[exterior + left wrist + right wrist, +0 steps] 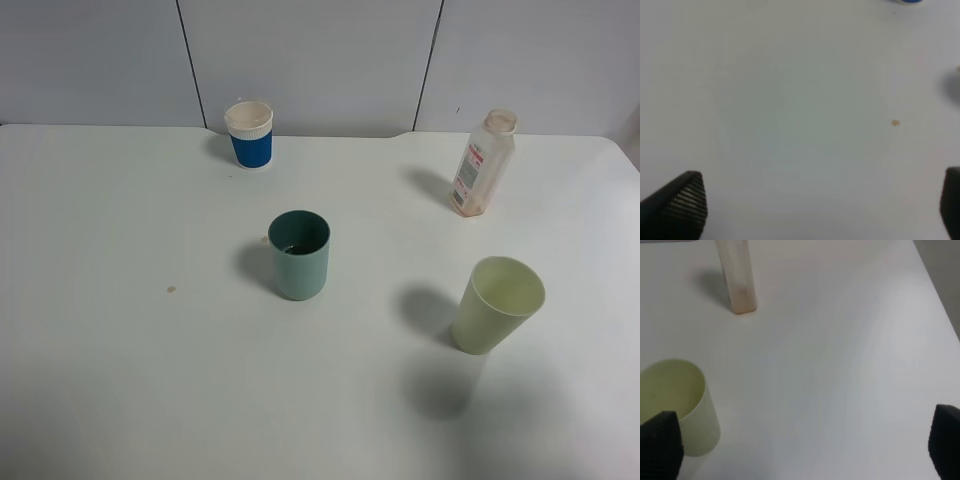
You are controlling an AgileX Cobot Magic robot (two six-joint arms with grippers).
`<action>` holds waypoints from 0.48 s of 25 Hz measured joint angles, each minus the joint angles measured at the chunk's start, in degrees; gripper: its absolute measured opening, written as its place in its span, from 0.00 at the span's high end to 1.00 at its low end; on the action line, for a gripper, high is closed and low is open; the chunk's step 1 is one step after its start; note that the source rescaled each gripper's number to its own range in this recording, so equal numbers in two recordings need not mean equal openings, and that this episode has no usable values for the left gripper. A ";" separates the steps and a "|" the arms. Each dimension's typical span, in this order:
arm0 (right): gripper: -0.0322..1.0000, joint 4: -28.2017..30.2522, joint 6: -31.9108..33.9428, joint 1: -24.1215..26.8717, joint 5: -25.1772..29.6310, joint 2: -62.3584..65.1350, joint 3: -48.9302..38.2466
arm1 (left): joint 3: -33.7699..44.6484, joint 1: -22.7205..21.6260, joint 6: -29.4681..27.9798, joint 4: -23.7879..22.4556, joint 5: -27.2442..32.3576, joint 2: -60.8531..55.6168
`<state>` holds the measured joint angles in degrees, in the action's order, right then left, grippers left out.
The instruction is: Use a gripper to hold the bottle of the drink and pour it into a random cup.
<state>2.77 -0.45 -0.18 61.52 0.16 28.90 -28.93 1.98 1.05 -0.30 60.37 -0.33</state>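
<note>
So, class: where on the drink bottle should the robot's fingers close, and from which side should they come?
Grip the bottle of the drink across its squarish labelled body, below the wide neck: flat faces suit the fingers. It stands upright and uncapped, so probably approach level, from the front with the right gripper, which is open and nearest.

The white table (pixel 120 380) carries bottle (pixel 481 165), three cups (teal cup (pixel 300 255) central), perhaps a crumb (pixel 171 290).
</note>
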 joint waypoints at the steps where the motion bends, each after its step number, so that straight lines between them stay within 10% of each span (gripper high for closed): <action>1: 0.01 0.00 0.00 0.00 0.00 0.00 0.00 | 0.00 0.00 0.00 0.00 0.00 0.00; 12: 0.01 0.00 0.00 0.00 0.00 0.00 0.00 | 0.00 0.00 0.00 0.00 0.05 0.00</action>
<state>2.77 -0.45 -0.18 61.52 0.16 28.90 -28.93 1.98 1.05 -0.30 60.41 -0.33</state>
